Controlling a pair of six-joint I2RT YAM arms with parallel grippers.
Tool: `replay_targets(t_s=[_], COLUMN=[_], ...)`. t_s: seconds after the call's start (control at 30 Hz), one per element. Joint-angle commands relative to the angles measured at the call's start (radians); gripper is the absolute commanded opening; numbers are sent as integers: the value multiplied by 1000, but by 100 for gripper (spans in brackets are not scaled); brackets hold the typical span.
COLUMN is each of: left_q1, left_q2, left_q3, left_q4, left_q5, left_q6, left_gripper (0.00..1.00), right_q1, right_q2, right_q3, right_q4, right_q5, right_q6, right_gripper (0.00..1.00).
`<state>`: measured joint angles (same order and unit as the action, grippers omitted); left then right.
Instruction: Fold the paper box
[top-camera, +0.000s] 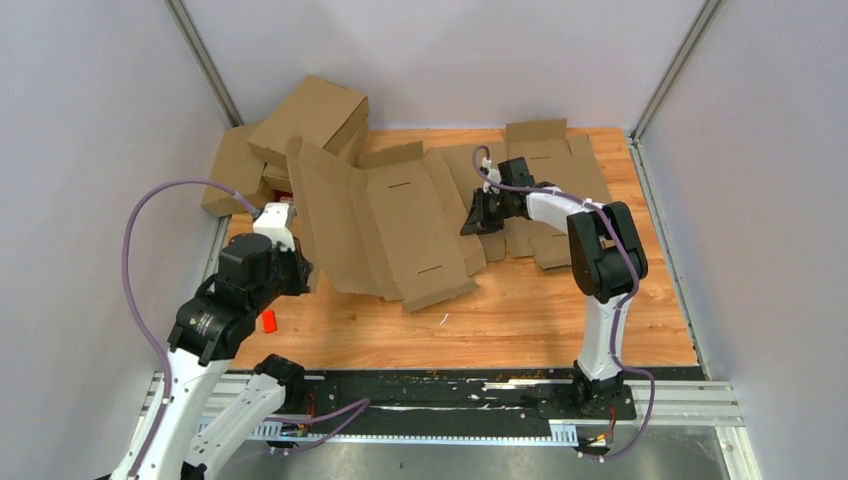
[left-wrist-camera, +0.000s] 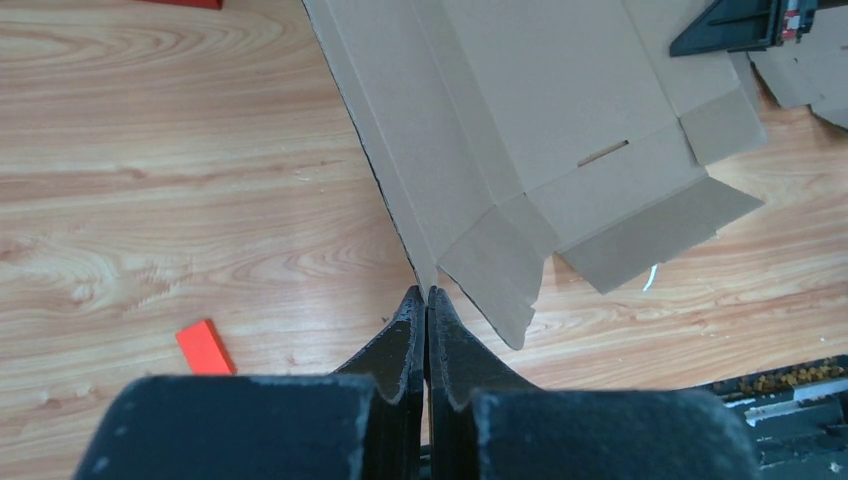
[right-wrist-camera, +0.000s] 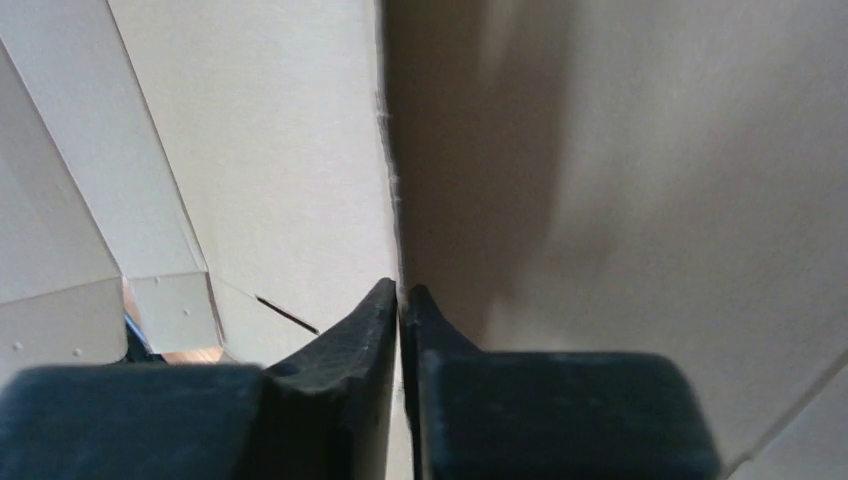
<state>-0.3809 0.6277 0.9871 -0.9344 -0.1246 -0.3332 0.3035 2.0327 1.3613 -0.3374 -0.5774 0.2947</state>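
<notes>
The paper box is a brown cardboard blank with slots and flaps, lying partly bent mid-table, its left panel raised. My left gripper is at the blank's near left edge. In the left wrist view the left gripper is shut, with the box's corner pinched between its tips. My right gripper is at the blank's right side. In the right wrist view the right gripper is shut on a thin edge of the box, which fills that view.
Folded brown mailer boxes are stacked at the back left. Other flat cardboard blanks lie at the back right, under the right arm. A small red block lies by the left arm, also seen in the left wrist view.
</notes>
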Motion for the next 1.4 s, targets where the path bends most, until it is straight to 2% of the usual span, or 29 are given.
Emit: replay_targets(t_s=[0.0, 0.3, 0.47, 0.57, 0.7, 0.83, 0.9, 1.0, 1.07, 1.17, 1.3, 1.37], left_q1=[4, -5, -44, -50, -55, -54, -54, -53, -53, -52, -52, -52], left_q2=[16, 112, 161, 167, 185, 180, 150, 107, 102, 110, 131, 120], left_q3=[-19, -102, -125, -126, -140, -113, -116, -137, -157, -199, -233, -234], left_q4=[74, 205, 270, 299, 351, 300, 311, 328, 324, 341, 346, 338], left_q5=[70, 233, 238, 258, 364, 292, 256, 212, 171, 169, 151, 130], left_q6=[12, -51, -70, -77, -85, -37, -40, -73, -114, -169, -199, -200], left_gripper=[2, 0, 0, 0, 1, 4, 8, 36, 48, 53, 54, 56], right_q1=[-16, -172, -256, -263, -263, -223, -172, -106, -76, -70, -70, -69], right_q2=[-9, 8, -35, -88, -212, -330, -381, -460, -512, -569, -612, -614], right_q3=[-38, -131, -175, -193, -239, -279, -313, -374, -414, -464, -505, -508], right_q4=[8, 59, 80, 72, 73, 57, 73, 79, 68, 45, 30, 27], right_q5=[98, 102, 111, 168, 249, 254, 237, 259, 291, 313, 352, 358], right_q6=[1, 45, 70, 69, 68, 65, 74, 78, 71, 58, 40, 36], right_gripper=[2, 0, 0, 0, 0, 0, 1, 2, 2, 3, 6, 19])
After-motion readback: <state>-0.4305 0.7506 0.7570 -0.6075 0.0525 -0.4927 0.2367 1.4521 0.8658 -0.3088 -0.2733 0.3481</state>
